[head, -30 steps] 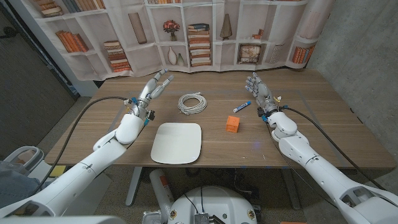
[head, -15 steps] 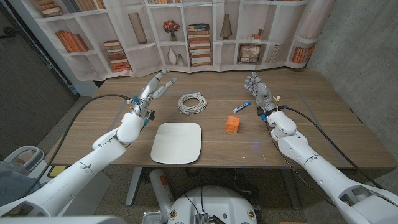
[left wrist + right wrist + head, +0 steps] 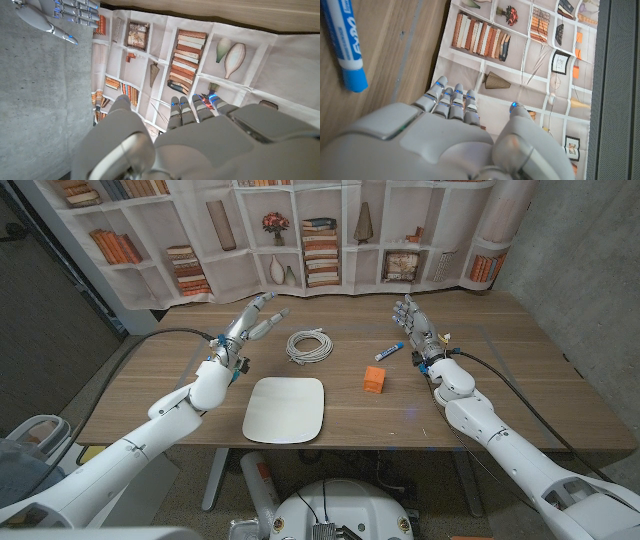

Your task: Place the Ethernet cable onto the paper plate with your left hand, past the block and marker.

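A coiled white Ethernet cable lies on the wooden table behind the white paper plate. My left hand hovers left of the cable with fingers spread, holding nothing; the left wrist view shows its palm side, fingers pointing at the bookshelf backdrop. An orange block sits right of the plate, and a blue-capped white marker lies behind it, also seen close as the marker. My right hand stands open at the table's right, beside the marker, with its palm side in the right wrist view.
A bookshelf-print backdrop hangs behind the table's far edge. Black cables trail from both wrists across the table. A concrete wall stands to the right.
My left hand has crept a little to the right, toward the cable. The right hand, cable, block, marker and plate have not moved.
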